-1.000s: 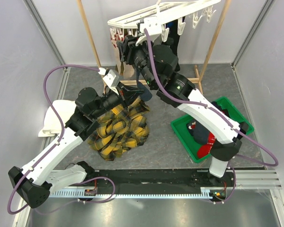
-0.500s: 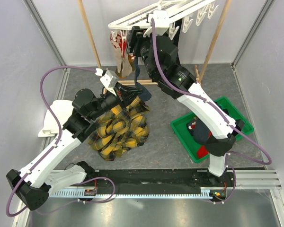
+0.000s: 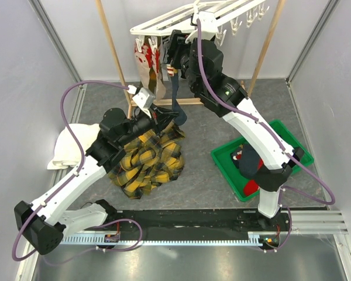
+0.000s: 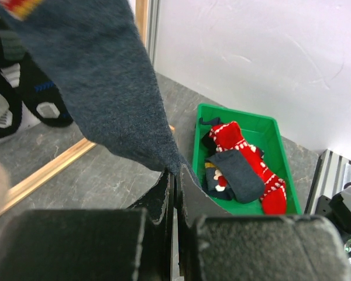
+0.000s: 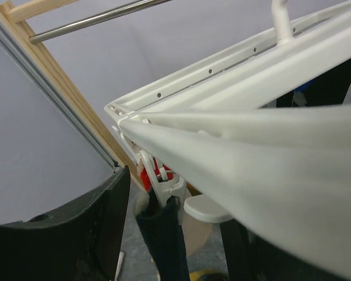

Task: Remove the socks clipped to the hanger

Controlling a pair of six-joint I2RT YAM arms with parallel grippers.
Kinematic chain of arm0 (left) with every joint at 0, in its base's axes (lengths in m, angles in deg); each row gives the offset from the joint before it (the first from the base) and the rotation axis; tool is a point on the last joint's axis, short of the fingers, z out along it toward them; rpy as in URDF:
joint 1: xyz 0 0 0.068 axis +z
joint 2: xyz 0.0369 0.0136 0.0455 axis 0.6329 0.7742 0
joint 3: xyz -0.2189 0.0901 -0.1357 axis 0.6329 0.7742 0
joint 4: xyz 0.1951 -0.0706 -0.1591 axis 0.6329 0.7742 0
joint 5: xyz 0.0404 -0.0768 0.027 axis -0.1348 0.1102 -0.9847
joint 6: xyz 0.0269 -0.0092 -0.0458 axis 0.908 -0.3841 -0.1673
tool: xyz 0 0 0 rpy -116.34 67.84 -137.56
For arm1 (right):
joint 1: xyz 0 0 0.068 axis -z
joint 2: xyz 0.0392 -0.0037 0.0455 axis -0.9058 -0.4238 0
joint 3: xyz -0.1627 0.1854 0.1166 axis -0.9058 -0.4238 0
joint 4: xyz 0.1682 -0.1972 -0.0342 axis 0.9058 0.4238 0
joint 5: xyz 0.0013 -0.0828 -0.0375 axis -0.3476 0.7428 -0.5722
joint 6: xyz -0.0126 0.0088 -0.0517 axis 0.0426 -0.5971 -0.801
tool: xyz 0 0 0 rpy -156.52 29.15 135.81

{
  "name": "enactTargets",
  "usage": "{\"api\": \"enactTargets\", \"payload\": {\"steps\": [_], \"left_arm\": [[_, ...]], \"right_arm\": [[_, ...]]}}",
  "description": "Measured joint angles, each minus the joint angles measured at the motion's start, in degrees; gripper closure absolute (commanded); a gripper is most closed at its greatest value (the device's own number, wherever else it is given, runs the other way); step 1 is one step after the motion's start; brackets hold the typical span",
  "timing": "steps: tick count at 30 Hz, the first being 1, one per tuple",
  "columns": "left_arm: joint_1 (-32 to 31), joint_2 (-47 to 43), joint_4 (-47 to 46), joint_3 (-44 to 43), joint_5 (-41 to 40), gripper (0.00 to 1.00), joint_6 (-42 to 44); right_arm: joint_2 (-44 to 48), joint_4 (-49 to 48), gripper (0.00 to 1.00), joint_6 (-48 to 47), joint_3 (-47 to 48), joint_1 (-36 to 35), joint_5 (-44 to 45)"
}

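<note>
**Navy sock: toe end gripped, cuff end in the clip**

Top external view. The white slatted plastic hanger (image 3: 164, 24) sits at the top centre of the frame. A navy knitted sock (image 3: 174, 96) hangs from it. Its long axis runs almost straight down the frame, cuff up at the hanger and toe toward mid-frame. The left gripper (image 3: 165, 119) is at the toe and the right gripper (image 3: 168, 52) is up at the cuff. Red-and-white patterned socks (image 3: 146, 58) hang just left of it.

Left wrist view. I see the left gripper (image 4: 175, 175) fully closed, pinching the tip of the navy knitted sock (image 4: 99, 76). The sock rises toward the upper left of the frame. A green plastic tray (image 4: 240, 119) at centre right holds red and navy socks (image 4: 245, 170).

Right wrist view. The right gripper (image 5: 169, 234) is parted, with one finger on each side of a white peg clip (image 5: 164, 184) at lower centre. I see no contact with the clip. It bites the cuff of the navy knitted sock (image 5: 164, 246) below the white slatted plastic hanger (image 5: 251, 134).

Handling. I judge the sock to be light, soft and stretchy. A pull at the toe will lengthen it before the clip gives, so I would squeeze the clip open or take hold just below the cuff.
</note>
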Motion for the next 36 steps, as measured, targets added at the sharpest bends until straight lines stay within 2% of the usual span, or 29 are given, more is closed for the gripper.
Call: {"api": "enactTargets", "payload": {"steps": [12, 17, 30, 36], "left_arm": [[0.00, 1.11, -2.54, 0.72, -0.02, 0.98, 0.00], [0.00, 1.16, -2.71, 0.81, 0.09, 0.98, 0.00], [0.00, 1.73, -2.86, 0.87, 0.26, 0.98, -0.02], [0.00, 2.05, -3.45, 0.87, 0.31, 0.98, -0.02]], "right_arm": [[0.74, 0.37, 0.28, 2.91, -0.39, 3.54, -4.15], [0.87, 0.28, 0.29, 4.42, -0.98, 3.74, -4.90], [1.11, -2.01, 0.43, 6.54, -2.29, 3.76, -5.25], [1.11, -2.93, 0.66, 7.02, -2.29, 3.85, -4.83]]}}
